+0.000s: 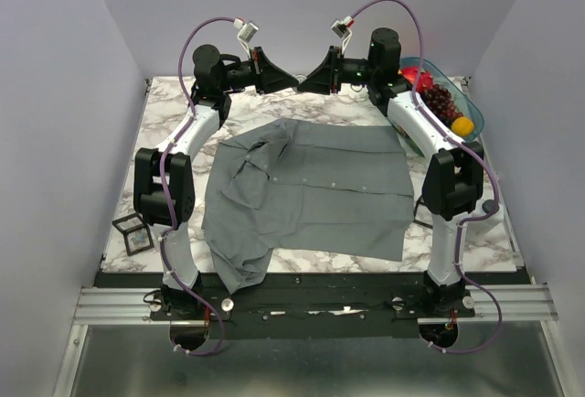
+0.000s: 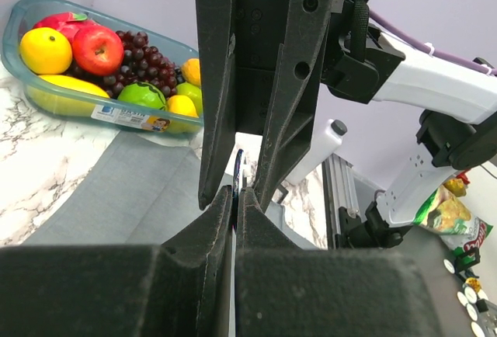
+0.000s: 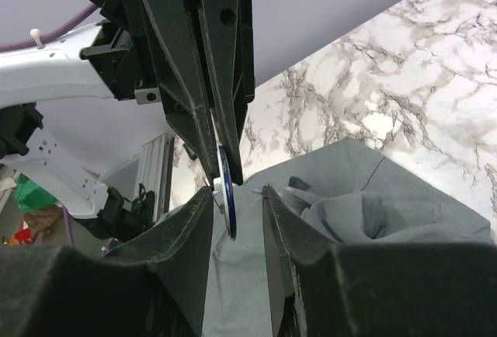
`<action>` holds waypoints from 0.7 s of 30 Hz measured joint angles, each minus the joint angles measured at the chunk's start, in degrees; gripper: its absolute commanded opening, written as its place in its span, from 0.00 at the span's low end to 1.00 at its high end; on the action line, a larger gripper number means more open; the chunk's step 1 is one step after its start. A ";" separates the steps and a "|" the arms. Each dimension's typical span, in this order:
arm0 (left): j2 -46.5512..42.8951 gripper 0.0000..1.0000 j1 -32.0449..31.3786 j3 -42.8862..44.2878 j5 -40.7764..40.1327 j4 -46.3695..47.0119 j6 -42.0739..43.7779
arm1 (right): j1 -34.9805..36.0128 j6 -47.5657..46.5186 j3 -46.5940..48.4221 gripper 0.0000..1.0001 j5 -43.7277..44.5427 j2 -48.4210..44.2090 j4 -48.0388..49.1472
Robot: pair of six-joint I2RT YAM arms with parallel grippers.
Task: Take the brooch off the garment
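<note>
The brooch (image 3: pixel 226 189), a thin blue disc seen edge-on, hangs in the air off the garment. My left gripper (image 2: pixel 235 194) is shut on it; its blue edge (image 2: pixel 238 168) shows just above the closed fingertips. My right gripper (image 3: pixel 235 192) is open, with one finger on each side of the brooch and not touching it. In the top view both grippers meet tip to tip, left (image 1: pixel 296 80) and right (image 1: pixel 306 82), above the table's back edge, and the brooch is partly visible between them. The grey shirt (image 1: pixel 311 196) lies spread flat on the marble table below.
A teal bowl (image 1: pixel 468 102) of fruit stands at the back right and shows in the left wrist view (image 2: pixel 14 48). A black wire-frame cube (image 1: pixel 134 232) sits at the front left table edge. The shirt's left sleeve hangs over the near edge.
</note>
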 measured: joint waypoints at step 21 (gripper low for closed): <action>0.00 0.00 0.15 0.00 0.83 1.97 0.61 | -0.04 0.28 0.85 0.37 2.91 0.00 -4.02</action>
